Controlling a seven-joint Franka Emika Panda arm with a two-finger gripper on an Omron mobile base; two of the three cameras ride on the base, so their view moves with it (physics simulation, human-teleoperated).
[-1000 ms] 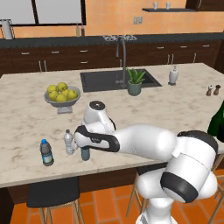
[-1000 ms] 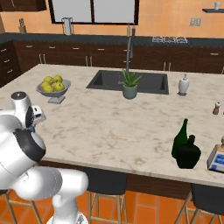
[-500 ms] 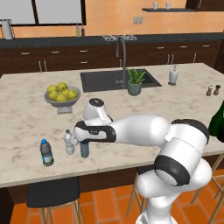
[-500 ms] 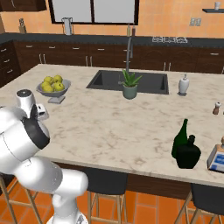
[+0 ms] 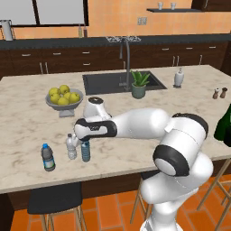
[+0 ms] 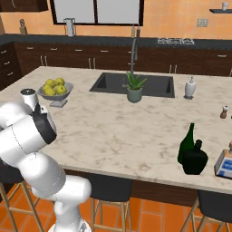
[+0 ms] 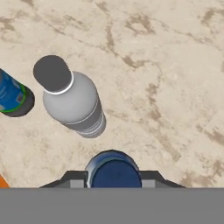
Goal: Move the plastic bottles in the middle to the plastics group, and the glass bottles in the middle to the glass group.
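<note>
The pincer [image 5: 85, 143] is closed on the small slim translucent blue water bottle with a blue cap [image 5: 85, 151], which stands upright on the beige marbled table [image 5: 27, 131] near its front edge. Just beside it stands the clear greyish dark-grey-capped plastic bottle [image 5: 71, 146], and farther left the stouter blue-capped bottle with a blue, white and green label [image 5: 48, 157]. Two dark green glass bottles [image 6: 192, 152] stand together well apart, near the table's right end.
</note>
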